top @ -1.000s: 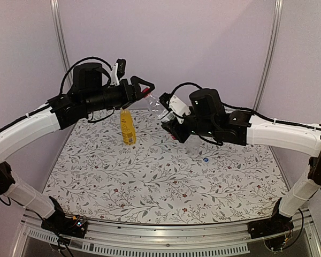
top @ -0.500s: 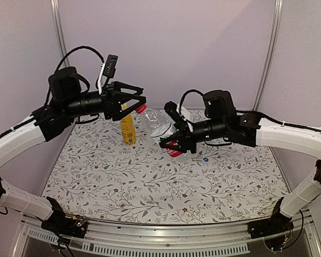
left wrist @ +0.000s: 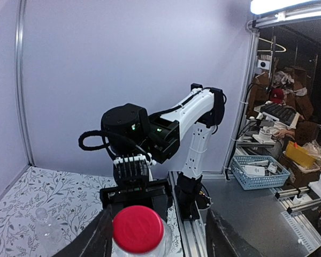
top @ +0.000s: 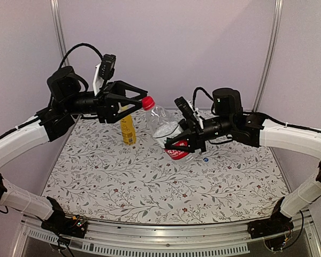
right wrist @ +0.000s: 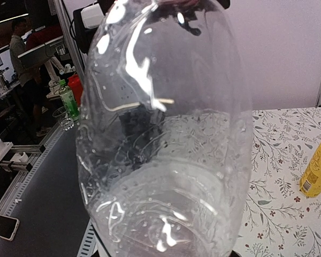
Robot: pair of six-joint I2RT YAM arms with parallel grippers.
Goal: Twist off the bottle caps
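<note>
My right gripper [top: 177, 141] is shut on the clear bottle [top: 160, 122] with the red label [top: 177, 154], holding it tilted in the air with its neck toward the left. That bottle [right wrist: 166, 134] fills the right wrist view and hides the fingers. Its red cap [top: 148, 103] sits between the open fingers of my left gripper [top: 144, 100]. In the left wrist view the red cap [left wrist: 138, 229] lies against the left finger [left wrist: 101, 238], with a wide gap to the other one. A yellow bottle [top: 128, 130] stands on the table behind, its top hidden by the left gripper.
A small blue cap [top: 205, 159] lies loose on the floral tablecloth [top: 150, 187], right of the held bottle. The top of a clear bottle [left wrist: 41, 215] shows low on the left of the left wrist view. The yellow bottle [right wrist: 316, 171] stands left of the held bottle.
The right arm has turned the bottle, bringing its cap between the left fingers. The left gripper has risen slightly and its jaws have narrowed.
</note>
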